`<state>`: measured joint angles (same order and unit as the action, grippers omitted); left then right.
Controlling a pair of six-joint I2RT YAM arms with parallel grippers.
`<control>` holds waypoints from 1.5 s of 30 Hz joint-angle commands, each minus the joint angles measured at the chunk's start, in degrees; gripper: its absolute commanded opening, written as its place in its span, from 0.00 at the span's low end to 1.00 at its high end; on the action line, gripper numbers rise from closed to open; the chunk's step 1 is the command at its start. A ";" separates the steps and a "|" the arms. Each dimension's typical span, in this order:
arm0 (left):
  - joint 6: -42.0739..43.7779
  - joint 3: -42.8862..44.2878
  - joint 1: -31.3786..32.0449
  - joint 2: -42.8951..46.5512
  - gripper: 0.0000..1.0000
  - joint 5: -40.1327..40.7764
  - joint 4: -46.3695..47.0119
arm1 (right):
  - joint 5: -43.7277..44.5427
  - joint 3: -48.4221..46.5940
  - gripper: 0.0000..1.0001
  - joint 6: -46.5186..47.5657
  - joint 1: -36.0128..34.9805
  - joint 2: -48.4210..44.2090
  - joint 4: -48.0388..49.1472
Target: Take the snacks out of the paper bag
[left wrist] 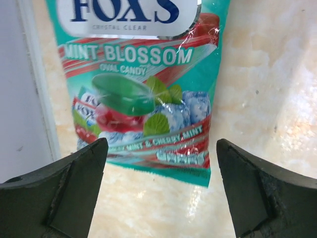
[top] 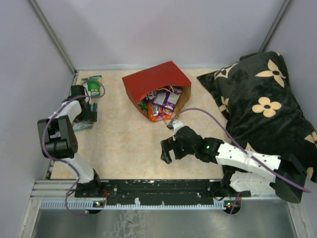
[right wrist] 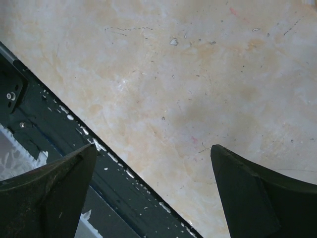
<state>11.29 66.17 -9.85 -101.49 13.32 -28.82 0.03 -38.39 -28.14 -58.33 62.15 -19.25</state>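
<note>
Red-and-brown kraft paper bag [top: 154, 82] at twelve o'clock holds glossy packets [top: 161, 102]; left gripper [left wrist: 161, 191] gapes over green mint packet [left wrist: 143, 89], right gripper [right wrist: 153, 196] gapes over bare table.

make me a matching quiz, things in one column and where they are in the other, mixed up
Things:
1. paper bag
2. mint candy packet
3. black flowered pillow
4. right gripper

Places:
a. open, above bare table near the front rail
b. along the table's right side
c. on its side at the back middle, snacks in its mouth
d. flat on the table, ahead of the open left gripper

Pairs: 1-c, 2-d, 3-b, 4-a
</note>
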 commanded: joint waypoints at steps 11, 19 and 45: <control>-5.74 -9.52 14.98 32.21 1.00 -17.53 11.51 | -19.84 3.91 0.86 -19.01 30.37 -0.94 26.61; -19.67 -21.31 14.95 47.49 1.00 -35.70 18.49 | -13.95 2.22 0.72 -27.54 36.88 11.22 35.17; -24.55 -27.18 15.00 51.51 1.00 -58.04 19.02 | -0.10 -5.63 0.46 -24.46 31.89 44.08 49.22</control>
<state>-12.45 39.46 5.32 -49.78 -39.86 -11.90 -3.73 -41.87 -53.60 -24.05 102.67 29.47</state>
